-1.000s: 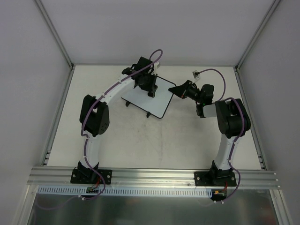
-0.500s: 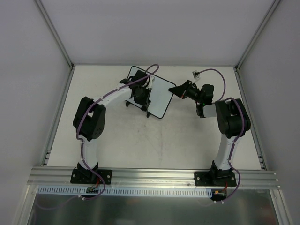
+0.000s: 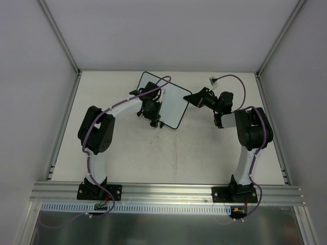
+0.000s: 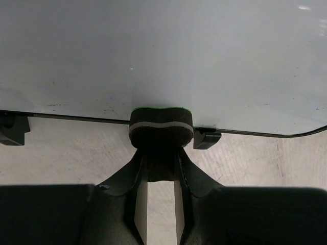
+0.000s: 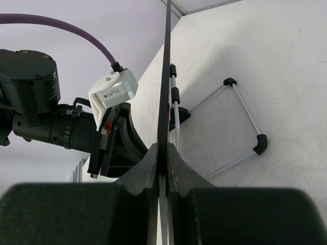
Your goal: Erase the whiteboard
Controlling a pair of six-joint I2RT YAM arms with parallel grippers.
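Whiteboard (image 3: pixel 173 104) propped at far centre of table (image 3: pixel 168 158). Right gripper (image 3: pixel 189 97) clamped on its right edge. Left gripper (image 3: pixel 152 111) closed on eraser (image 4: pixel 161 125), felt touching board's near edge. Right wrist view alone shows wire stand (image 5: pixel 260 144) behind board.

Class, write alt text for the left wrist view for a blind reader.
The left end effector grips a dark felt eraser with a green backing at the lower edge of the white, black-framed whiteboard, which fills the upper half. Black feet rest on the pale table.
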